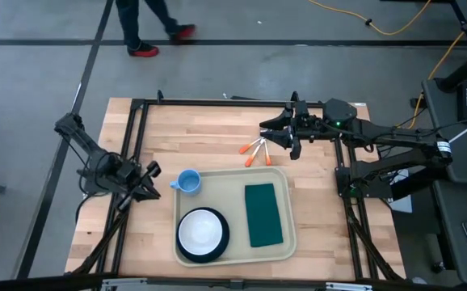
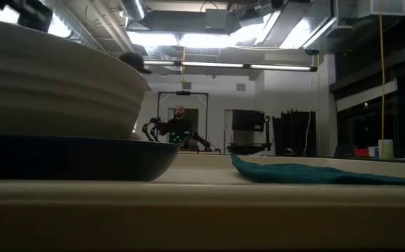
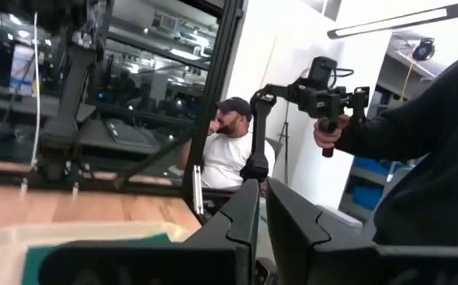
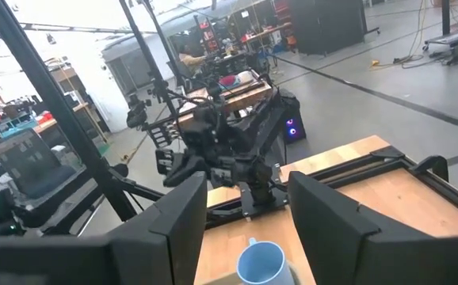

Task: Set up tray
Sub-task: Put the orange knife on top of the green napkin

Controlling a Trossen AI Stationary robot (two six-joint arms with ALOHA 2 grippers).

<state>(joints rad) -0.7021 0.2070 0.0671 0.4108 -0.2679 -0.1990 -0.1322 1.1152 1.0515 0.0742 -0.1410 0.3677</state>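
A wooden table (image 1: 217, 129) seen from above, with a large cream tray (image 1: 292, 230) lying flat at its near middle. On the tray sit a dark round plate (image 1: 222, 246) holding a white bowl (image 1: 200, 229), and beside them a green napkin (image 1: 263, 214). A blue cup (image 1: 188, 181) stands at the tray's far left corner; whether it is on the rim or just off it is unclear. Orange-handled cutlery (image 1: 255, 151) lies on the bare table beyond the tray, so that likely remains to be placed. The left gripper (image 1: 151, 184) is moving in the air beside the cup, its jaws nearly together and empty. The right gripper (image 1: 272, 134) hovers near the cutlery, jaws partly open, holding nothing.
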